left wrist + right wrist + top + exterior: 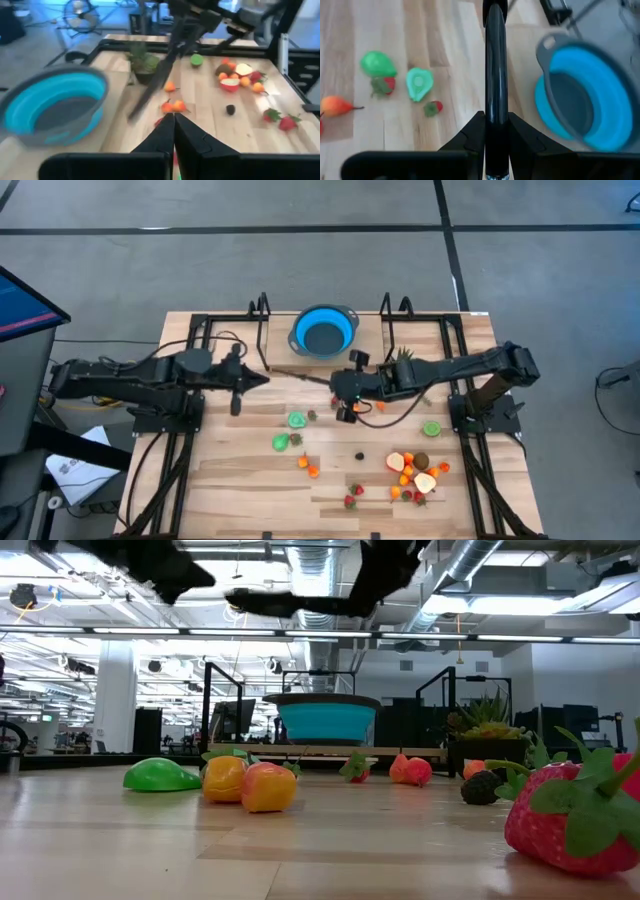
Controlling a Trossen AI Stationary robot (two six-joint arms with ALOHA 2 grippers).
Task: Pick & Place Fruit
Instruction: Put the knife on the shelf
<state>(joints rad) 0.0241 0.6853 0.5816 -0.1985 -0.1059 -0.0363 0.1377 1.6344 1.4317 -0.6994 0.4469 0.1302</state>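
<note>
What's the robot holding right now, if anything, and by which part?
The right gripper holds a long black rod by one end, the rest sticking out ahead of its jaws. The left gripper is shut, with nothing visibly in it.

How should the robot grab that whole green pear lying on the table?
Probably from straight above, pinching across the wide rounded belly: the green pear lies flat on its side, low and smooth. Keep the fingers off the side where the strawberry sits close by.
</note>
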